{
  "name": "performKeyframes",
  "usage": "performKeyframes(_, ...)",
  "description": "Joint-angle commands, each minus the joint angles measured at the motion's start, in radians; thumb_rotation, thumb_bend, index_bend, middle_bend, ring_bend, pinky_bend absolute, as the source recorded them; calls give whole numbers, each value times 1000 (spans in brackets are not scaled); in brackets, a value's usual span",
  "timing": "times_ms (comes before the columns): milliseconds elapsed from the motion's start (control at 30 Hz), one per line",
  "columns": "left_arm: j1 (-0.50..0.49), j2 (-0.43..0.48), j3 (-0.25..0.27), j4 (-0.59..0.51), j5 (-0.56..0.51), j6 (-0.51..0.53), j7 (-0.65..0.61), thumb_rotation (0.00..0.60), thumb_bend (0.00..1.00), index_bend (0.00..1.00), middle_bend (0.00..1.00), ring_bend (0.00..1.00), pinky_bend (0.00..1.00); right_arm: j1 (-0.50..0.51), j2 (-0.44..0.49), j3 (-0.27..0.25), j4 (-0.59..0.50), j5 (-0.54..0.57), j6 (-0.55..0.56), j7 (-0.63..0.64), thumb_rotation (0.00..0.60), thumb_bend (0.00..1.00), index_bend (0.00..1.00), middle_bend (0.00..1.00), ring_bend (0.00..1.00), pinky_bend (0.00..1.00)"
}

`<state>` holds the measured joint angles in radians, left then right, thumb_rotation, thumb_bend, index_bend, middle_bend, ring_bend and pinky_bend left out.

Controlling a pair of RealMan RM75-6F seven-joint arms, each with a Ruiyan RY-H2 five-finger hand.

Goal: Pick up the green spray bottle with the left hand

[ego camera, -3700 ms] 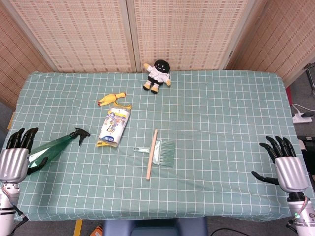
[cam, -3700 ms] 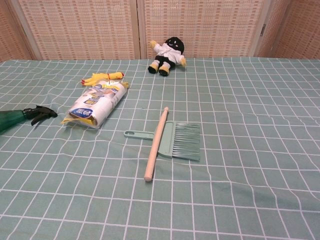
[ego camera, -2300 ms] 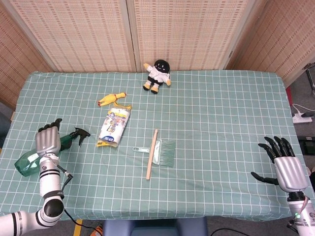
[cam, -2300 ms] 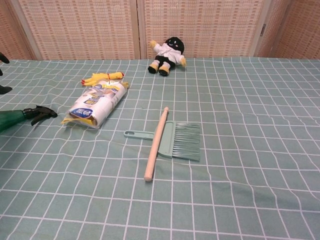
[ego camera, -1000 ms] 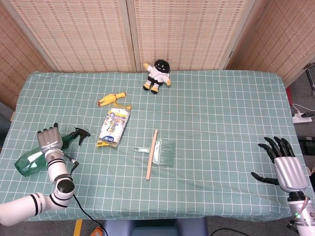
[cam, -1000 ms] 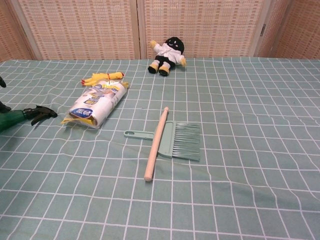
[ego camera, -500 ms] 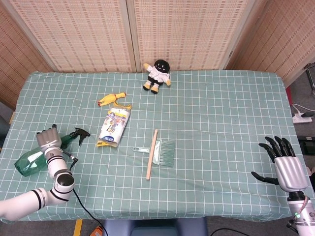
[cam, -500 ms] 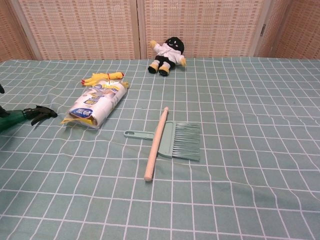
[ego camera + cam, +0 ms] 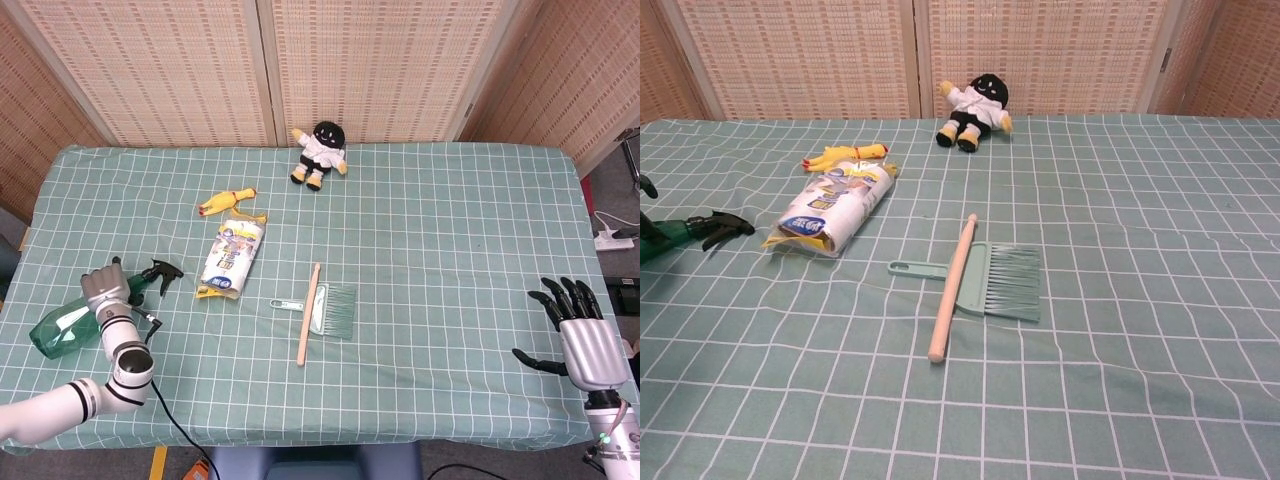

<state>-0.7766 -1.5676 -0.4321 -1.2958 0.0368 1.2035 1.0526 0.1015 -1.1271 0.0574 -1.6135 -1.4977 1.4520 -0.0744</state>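
The green spray bottle [image 9: 58, 327] lies on its side near the table's left edge, its black trigger head [image 9: 162, 272] pointing right. My left hand [image 9: 103, 291] sits palm-down on the bottle's neck, just behind the trigger head. Its back hides the fingers, so whether they grip the bottle cannot be told. In the chest view only the bottle's trigger head and neck [image 9: 670, 236] and a dark fingertip [image 9: 646, 186] show at the left border. My right hand [image 9: 585, 342] hovers off the table's right front corner, fingers spread and empty.
A white and yellow packet [image 9: 232, 258] lies just right of the trigger head, with a yellow rubber chicken [image 9: 226, 201] beyond it. A wooden stick and green hand brush lie mid-table. A black-headed doll [image 9: 320, 152] sits at the far edge.
My left hand has come in from the table's left edge and settled lower onto the bottle's neck. The bottle has not moved. The right hand stays put.
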Motion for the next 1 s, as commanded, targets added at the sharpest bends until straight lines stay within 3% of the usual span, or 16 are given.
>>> performKeyframes(33,-7,-10,1,22,-14,-3,8,600,263,121,263,199,183,-1,-1,0,2,-1,3,3,600,0,230,94,29,41)
performKeyframes(300,-14,-28,-4,72,-39,-22,16,600,275,130,328,215,193,-5,-2,1,5,2,7,5,600,0,230,94,29,41)
performKeyframes(767,-8,-27,0,79,7,-16,-17,600,300,172,480,286,227,-7,-1,1,7,-1,9,11,600,0,230,94,29,41)
performKeyframes(1000,-1,27,0,3,130,22,-82,600,302,203,543,325,242,-7,0,1,7,-2,8,15,600,0,229,94,29,41)
